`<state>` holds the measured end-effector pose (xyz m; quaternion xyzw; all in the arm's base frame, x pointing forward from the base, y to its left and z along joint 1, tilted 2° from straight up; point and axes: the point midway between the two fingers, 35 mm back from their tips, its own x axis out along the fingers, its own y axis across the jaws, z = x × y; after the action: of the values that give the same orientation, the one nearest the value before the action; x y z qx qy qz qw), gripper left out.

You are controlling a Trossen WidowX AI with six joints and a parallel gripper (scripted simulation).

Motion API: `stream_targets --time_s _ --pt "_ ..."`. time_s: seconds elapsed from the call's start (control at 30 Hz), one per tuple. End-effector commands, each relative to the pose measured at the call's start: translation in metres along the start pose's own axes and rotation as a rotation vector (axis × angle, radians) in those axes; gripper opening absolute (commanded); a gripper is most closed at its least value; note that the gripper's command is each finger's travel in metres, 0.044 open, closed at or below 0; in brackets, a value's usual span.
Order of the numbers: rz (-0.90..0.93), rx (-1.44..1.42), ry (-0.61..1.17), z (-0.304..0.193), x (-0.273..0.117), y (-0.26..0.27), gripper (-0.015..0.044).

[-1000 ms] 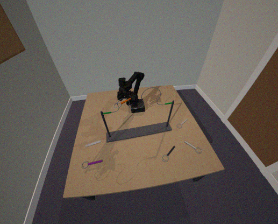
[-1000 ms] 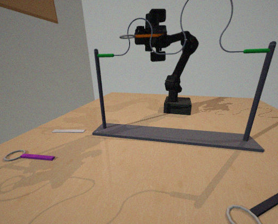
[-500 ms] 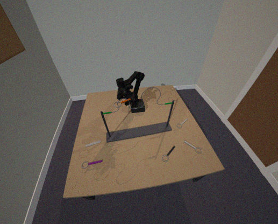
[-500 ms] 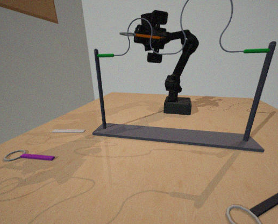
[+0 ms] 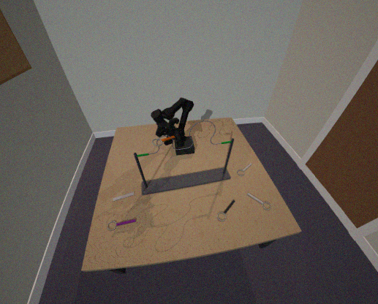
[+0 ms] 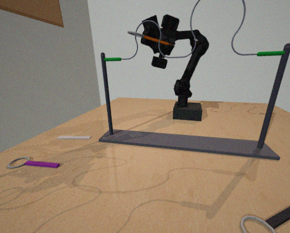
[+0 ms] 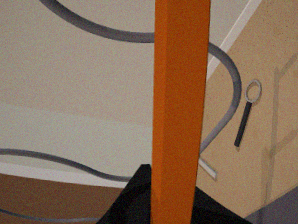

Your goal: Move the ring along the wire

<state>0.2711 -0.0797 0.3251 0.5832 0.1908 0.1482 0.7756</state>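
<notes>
Ring rides the wire's first bend

The ring sits around the grey wire near the left-hand post; keep it centred. The pincer grips the orange handle; turn it gently with each curve.

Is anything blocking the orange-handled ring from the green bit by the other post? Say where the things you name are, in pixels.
Only the bends of the grey wire [image 5: 215, 128] [image 6: 190, 21], which the ring [image 5: 157, 142] [image 6: 131, 33] mustn't touch, lie between it and either green end.
</notes>
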Motion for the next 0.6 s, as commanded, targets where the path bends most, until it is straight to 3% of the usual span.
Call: stream_targets --time_s 0.0,0.57 --pt "-0.032 -0.065 -0.006 0.002 0.000 -0.002 -0.0150" --pt "-0.185 -0.318 -0.012 0.005 -0.002 -0.023 -0.0150"
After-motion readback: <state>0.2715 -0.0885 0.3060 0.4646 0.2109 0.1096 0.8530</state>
